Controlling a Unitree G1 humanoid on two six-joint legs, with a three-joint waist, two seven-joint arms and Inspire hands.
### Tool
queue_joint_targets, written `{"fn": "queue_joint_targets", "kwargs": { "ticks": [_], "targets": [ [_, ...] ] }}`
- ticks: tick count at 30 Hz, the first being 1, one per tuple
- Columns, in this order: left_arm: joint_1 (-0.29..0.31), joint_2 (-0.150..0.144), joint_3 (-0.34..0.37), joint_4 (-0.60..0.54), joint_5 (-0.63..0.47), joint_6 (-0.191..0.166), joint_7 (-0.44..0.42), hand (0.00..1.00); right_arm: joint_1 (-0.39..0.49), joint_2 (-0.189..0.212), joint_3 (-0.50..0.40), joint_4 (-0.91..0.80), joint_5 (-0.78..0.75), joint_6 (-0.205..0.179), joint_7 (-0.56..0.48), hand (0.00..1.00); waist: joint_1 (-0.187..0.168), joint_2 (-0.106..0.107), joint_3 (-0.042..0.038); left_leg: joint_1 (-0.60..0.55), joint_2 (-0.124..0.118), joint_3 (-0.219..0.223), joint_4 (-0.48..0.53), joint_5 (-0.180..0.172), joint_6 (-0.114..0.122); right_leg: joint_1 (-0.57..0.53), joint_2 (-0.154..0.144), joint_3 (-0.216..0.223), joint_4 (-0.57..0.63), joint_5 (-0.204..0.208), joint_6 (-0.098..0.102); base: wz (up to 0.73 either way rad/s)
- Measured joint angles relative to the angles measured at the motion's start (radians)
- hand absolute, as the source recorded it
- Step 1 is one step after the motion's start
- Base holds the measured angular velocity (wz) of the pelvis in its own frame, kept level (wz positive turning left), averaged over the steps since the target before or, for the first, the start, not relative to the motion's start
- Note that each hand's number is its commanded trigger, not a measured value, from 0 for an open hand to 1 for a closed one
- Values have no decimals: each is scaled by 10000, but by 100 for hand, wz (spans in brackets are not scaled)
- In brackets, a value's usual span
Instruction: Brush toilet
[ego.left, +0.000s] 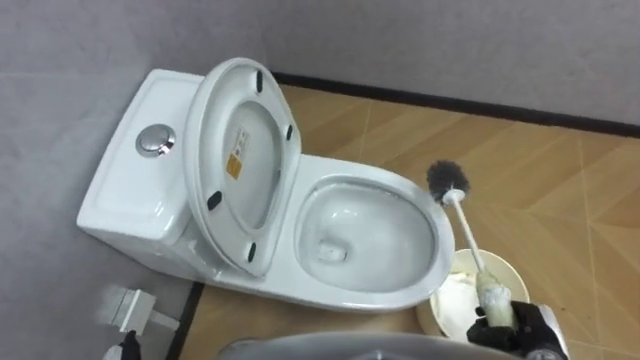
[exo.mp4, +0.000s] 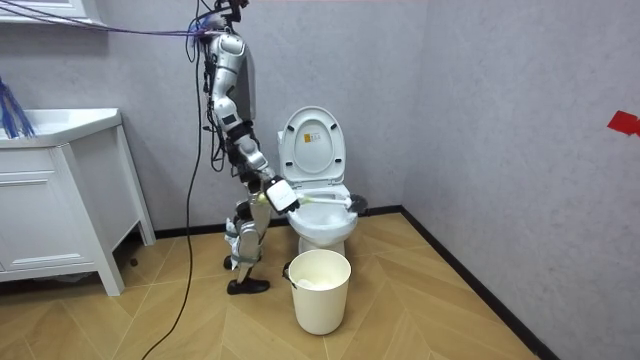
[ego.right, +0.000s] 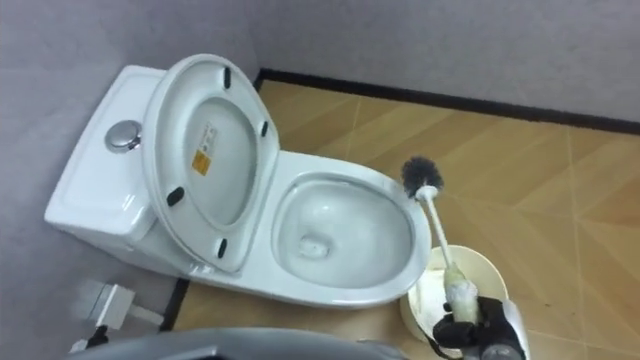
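Right hand (ego.left: 515, 325) at lower right of frame is clamped on the white-handled toilet brush with dark bristle head (ego.left: 462, 228), long axis running up-left, bristles at the right rim of the white ceramic toilet bowl (ego.left: 330, 185), not yet inside.

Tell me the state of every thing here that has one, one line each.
Toilet seat and lid: raised upright.
Toilet bowl: open, no brush inside it.
Toilet brush: held by its handle, bristle head over the bowl's rim.
Right robot hand: shut on the brush handle.
Bucket: upright on the floor, top open.
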Motion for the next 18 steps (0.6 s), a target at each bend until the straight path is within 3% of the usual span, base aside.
{"fn": "queue_joint_targets", "kwargs": {
  "ticks": [4,8,13,14,15,16,18],
  "targets": [
    [-65,-149,-6,40,-132,4,9,0,-27,210,-132,258,828,-58,-426,100,-258,139,5,188,153,341,-52,-143,-11,5,178,461,-9,86,-46,-35],
    [-458,-172,-55,236,-241,0,8,0,-215,218,-165,665,1087,-132,-716,100,-673,133,6,297,162,446,-58,-154,-17,-12,212,718,10,87,-48,-21],
    [-970,-272,-169,514,-968,53,26,0,-255,260,-156,691,1183,-134,-735,100,-765,156,7,298,170,622,-65,-187,2,-180,257,1017,40,105,-35,-19],
    [-1005,-288,-297,592,-967,27,18,0,-238,294,-155,691,1270,-133,-732,89,-761,157,9,280,186,710,-81,-188,3,-186,273,1031,24,148,-22,-11],
    [-1039,-306,-308,644,-967,12,15,0,-236,314,-155,691,1308,-131,-731,64,-761,157,9,271,191,717,-101,-189,3,-199,283,1035,4,165,-17,0],
    [-1081,-316,-350,702,-971,8,8,0,-251,353,-155,691,1373,-131,-729,0,-774,157,8,272,198,716,-163,-190,2,-225,296,1035,-7,174,-18,0],
    [-1065,-321,-369,786,-975,-10,7,0,-256,388,-156,713,1411,-134,-721,0,-789,163,8,317,200,716,-222,-191,2,-200,302,1029,-17,177,-15,0]
  ]
}}
